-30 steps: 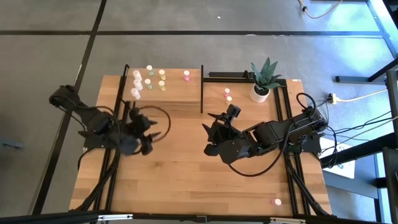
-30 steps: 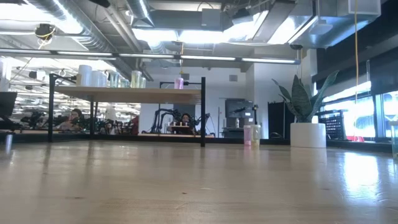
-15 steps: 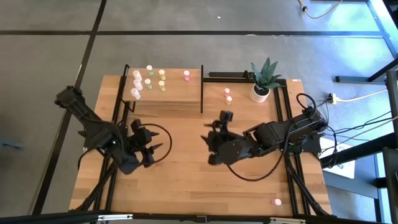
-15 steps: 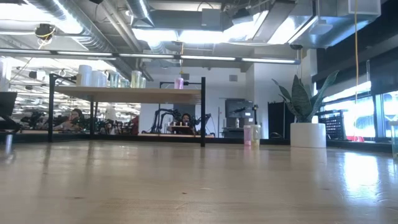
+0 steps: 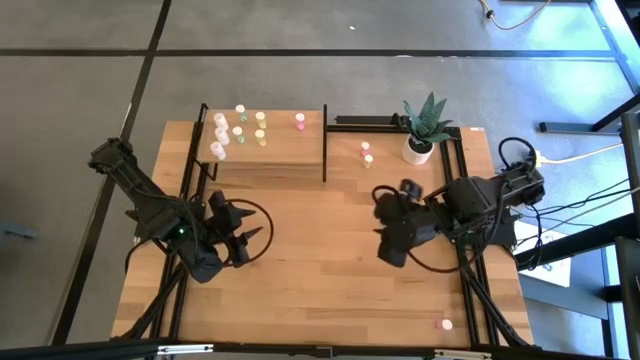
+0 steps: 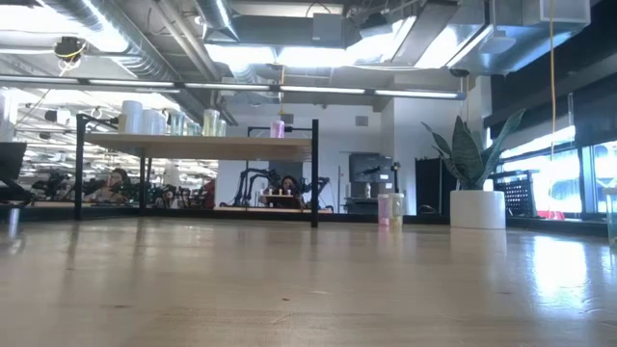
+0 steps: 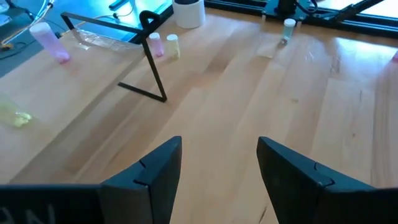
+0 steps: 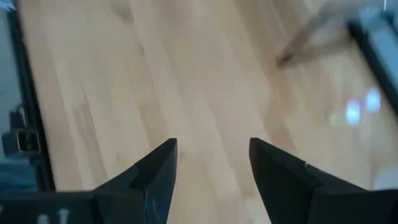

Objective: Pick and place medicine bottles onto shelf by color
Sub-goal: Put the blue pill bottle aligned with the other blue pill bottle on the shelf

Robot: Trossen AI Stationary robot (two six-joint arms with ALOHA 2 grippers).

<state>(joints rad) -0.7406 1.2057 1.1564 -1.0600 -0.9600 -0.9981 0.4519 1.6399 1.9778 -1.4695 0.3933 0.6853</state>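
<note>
The shelf (image 5: pixel 262 150) stands at the table's far left, and several medicine bottles (image 5: pixel 240 128) stand on it: white, green, yellow and one pink (image 6: pixel 278 127). On the table near the shelf's right post stand a pink bottle (image 5: pixel 365 148) and a yellow one (image 5: pixel 368 160). Another pink bottle (image 5: pixel 446 323) stands at the near right. My left gripper (image 5: pixel 255 236) hovers open over bare wood in front of the shelf (image 7: pixel 219 168). My right gripper (image 5: pixel 388 242) hangs open over the table's right half (image 8: pixel 212 168). Neither shows in the low view.
A white plant pot (image 5: pixel 418 150) stands at the far right, close to the two loose bottles. Black posts frame the shelf (image 5: pixel 325 140), and black rails run along the table's left and right edges (image 5: pixel 462 180). Bare wood lies between the two arms.
My left gripper has drawn back from the shelf toward the table's near edge, then held still. My right gripper has swung toward the table's right edge and tipped more steeply downward. Both have stayed open. No bottle has moved.
</note>
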